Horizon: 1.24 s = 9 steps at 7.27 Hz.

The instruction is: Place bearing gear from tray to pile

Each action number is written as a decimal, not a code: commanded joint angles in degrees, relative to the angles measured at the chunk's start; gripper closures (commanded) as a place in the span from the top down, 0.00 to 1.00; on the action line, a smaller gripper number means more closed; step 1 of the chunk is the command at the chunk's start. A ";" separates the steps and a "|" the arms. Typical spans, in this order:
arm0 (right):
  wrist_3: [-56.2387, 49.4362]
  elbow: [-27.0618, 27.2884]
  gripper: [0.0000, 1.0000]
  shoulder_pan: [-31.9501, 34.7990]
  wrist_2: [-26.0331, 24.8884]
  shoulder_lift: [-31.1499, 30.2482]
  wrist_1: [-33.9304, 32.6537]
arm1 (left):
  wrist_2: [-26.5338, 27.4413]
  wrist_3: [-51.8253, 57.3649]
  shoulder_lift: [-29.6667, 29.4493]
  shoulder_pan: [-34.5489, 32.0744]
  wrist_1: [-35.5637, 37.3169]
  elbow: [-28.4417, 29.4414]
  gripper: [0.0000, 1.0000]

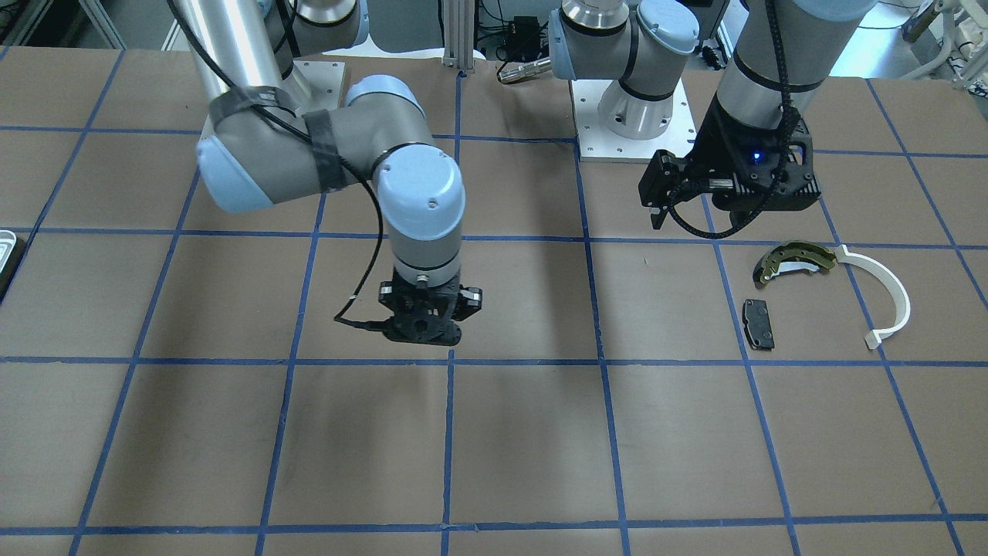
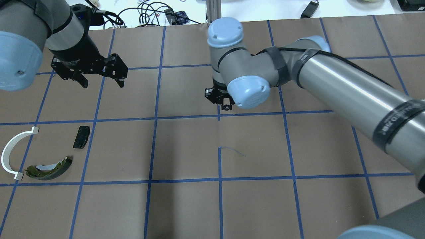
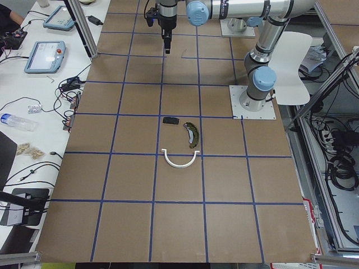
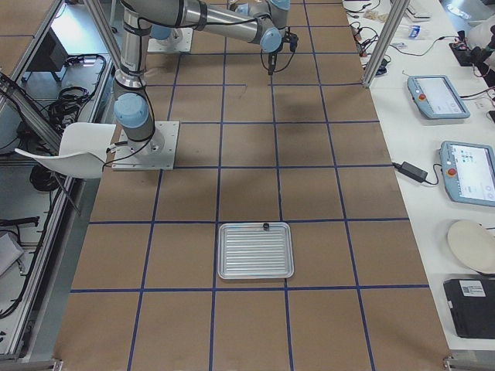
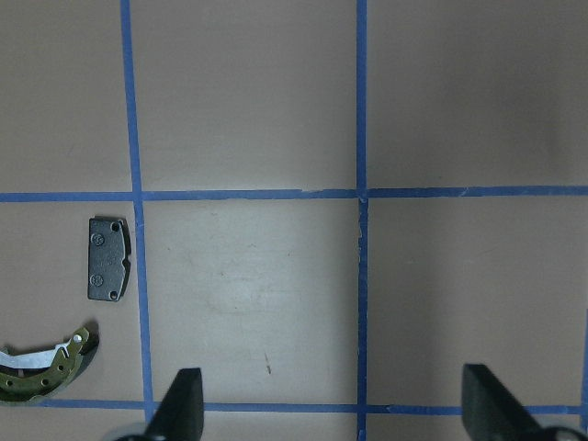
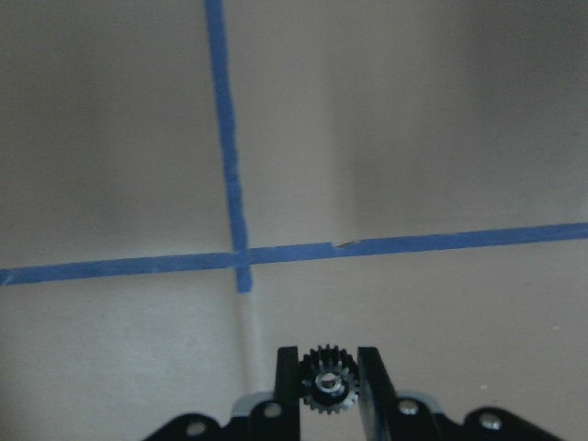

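Fingers [image 6: 288, 378] of the right gripper [image 1: 426, 338] are closed almost together on the bearing gear [image 6: 328, 384], a small toothed wheel pinched between the 2 of them and held clear of the surface [image 2: 186, 149]. That puts the task in its carrying step: the gear is out of the tray [image 4: 255, 251], which lies well apart toward the robot's right end, and it has not reached the pile [image 2: 49, 156] at the left end. The pile's 3 parts are the olive brake shoe [image 2: 49, 167], the white arc [image 2: 10, 152] and the black pad [image 2: 81, 136]. The next move looks like a descent and a release near the middle of the surface, keeping clear of the other arm. The right arm reaches far out over the middle of the surface with its wrist turned straight down, the gripper hanging near a crossing of the blue tape lines [image 6: 230, 184]. The left gripper [image 2: 103, 83] hovers near the pile, pointing down, with its fingers [image 5: 179, 404] spread wide and nothing between them.
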 commanded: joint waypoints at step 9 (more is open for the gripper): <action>-39.27 0.37 1.00 -25.96 4.27 -5.62 9.00 | -1.20 -5.75 -7.42 -3.58 9.97 -5.39 1.00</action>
